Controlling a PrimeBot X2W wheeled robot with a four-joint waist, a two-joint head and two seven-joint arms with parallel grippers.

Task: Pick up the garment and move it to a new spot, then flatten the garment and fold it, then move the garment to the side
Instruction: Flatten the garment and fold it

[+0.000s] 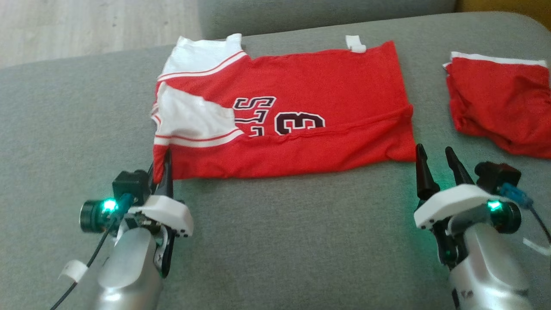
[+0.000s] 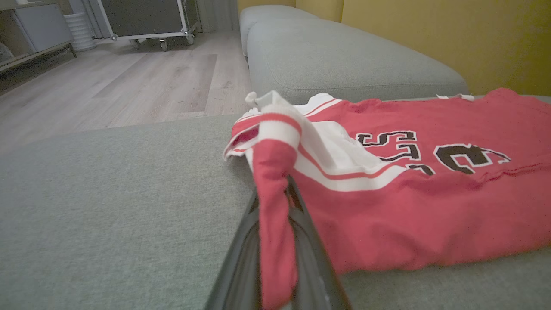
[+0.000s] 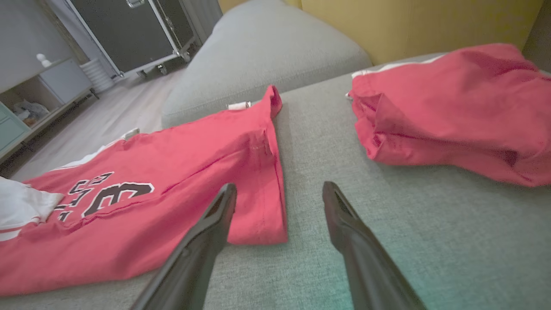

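The garment (image 1: 301, 107) is a red jersey with white sleeve panels and black numerals, lying mostly flat on the grey sofa cushion (image 1: 280, 241). My left gripper (image 1: 165, 165) is at its near left corner, shut on a pinch of red fabric. In the left wrist view that fabric (image 2: 275, 224) runs down between the closed fingers (image 2: 241, 258), and the garment (image 2: 409, 206) spreads to the right. My right gripper (image 1: 434, 159) stands open just off the near right corner. In the right wrist view its fingertips (image 3: 280, 191) straddle the garment's hem corner (image 3: 262, 215) without touching it.
A second red garment (image 1: 499, 103) lies bunched at the right of the cushion, also in the right wrist view (image 3: 452, 103). Another grey cushion (image 2: 344, 56) sits behind. Wooden floor (image 1: 86, 26) lies beyond the sofa's left edge, with a wheeled case (image 2: 146, 17) farther off.
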